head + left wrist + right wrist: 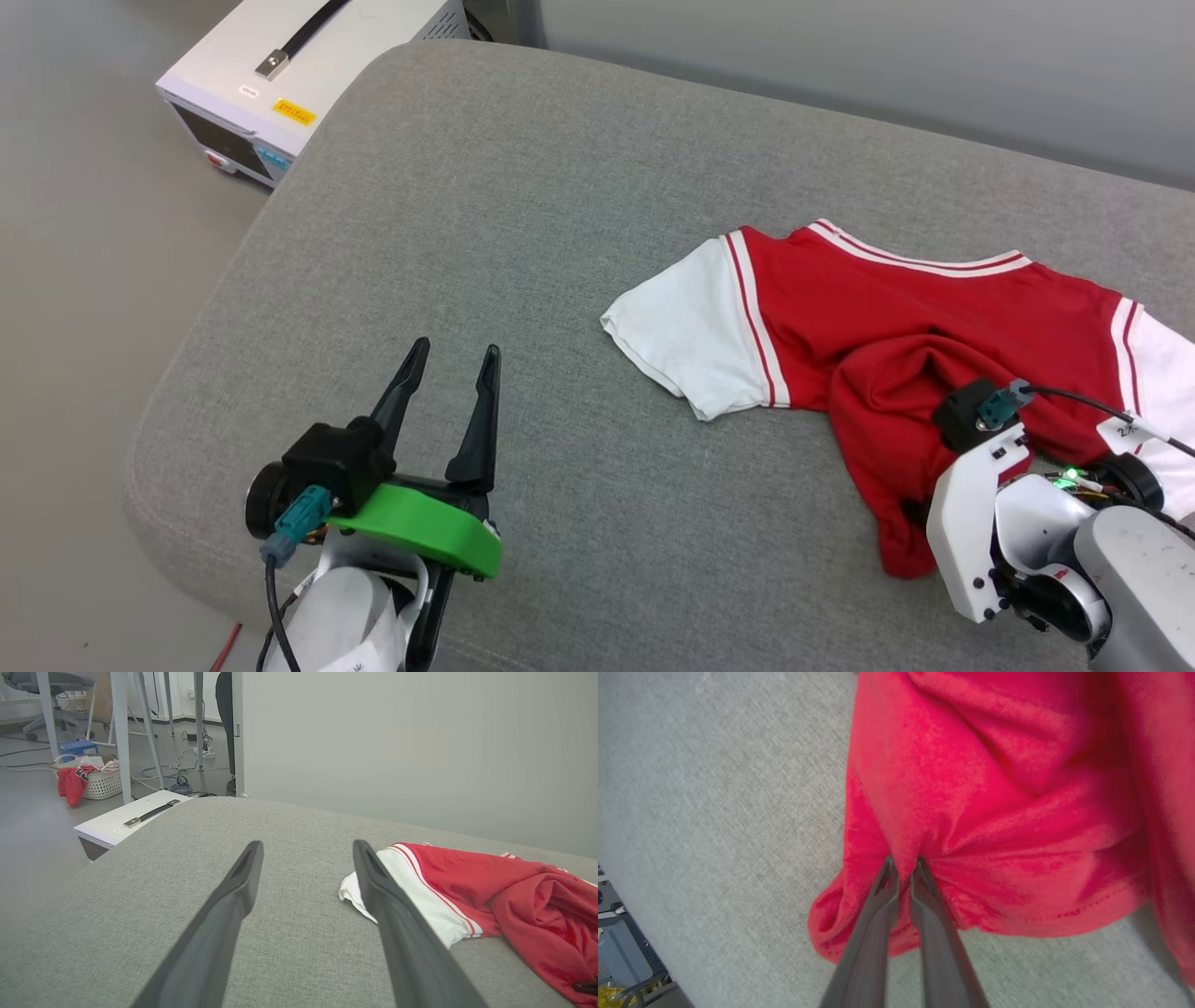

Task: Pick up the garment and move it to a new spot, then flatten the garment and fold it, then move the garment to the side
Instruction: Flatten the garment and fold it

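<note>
The garment (896,327), a red shirt with white sleeves and striped trim, lies crumpled on the right side of the grey cushion (523,205). In the right wrist view my right gripper (904,864) is shut on a pinched fold of the red cloth (971,788) near its hem. In the head view the right arm's white wrist (980,495) stands over the garment's lower edge and hides the fingers. My left gripper (457,358) hovers open over bare cushion to the left of the shirt, holding nothing; the left wrist view shows its fingers (243,877) apart, with the garment (467,891) to the right.
A white box-shaped device with a black handle (280,75) stands on the floor beyond the cushion's far left corner. A grey wall runs behind the cushion. Far off, a white basket with red cloth (93,779) sits among table legs and cables.
</note>
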Tool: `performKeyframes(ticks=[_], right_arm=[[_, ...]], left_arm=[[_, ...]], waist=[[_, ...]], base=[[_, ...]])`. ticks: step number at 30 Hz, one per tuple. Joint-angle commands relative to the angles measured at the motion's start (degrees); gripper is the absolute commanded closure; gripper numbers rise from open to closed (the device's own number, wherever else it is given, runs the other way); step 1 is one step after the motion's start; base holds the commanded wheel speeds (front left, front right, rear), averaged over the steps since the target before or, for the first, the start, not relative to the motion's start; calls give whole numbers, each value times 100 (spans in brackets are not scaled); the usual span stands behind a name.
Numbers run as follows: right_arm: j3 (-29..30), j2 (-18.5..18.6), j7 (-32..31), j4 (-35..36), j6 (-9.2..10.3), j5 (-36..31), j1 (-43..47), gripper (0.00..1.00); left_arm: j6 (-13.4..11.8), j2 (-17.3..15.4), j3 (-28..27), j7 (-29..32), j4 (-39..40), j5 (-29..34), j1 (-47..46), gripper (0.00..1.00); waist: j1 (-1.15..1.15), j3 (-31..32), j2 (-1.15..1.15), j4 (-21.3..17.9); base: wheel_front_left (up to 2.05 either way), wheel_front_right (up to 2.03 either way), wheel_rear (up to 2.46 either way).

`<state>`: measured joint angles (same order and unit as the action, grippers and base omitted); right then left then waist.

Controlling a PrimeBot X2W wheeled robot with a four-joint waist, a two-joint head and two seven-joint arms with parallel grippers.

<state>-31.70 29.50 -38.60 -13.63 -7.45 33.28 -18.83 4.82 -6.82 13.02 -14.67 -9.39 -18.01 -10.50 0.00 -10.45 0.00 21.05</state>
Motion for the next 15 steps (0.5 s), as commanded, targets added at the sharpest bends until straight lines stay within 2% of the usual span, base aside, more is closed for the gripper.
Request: performKeyframes(ticks=[1,7,15], right_arm=[[-175,-30,-126,-97,-3,100,212,100],[-238,-118,-452,371,-3,709,549,100],[-338,-234,-1085,1123,-3,1049,1252,100]], left_arm=[[34,31,-5,-32,-32,75,24,0],[55,8,-25,-32,-114,117,114,0],[64,-24,35,-32,-218,132,289,0]], waist=[[0,159,0,-139],[0,544,0,-381],[0,957,0,-530]], base=[[0,0,0],[0,0,0],[0,0,0]])
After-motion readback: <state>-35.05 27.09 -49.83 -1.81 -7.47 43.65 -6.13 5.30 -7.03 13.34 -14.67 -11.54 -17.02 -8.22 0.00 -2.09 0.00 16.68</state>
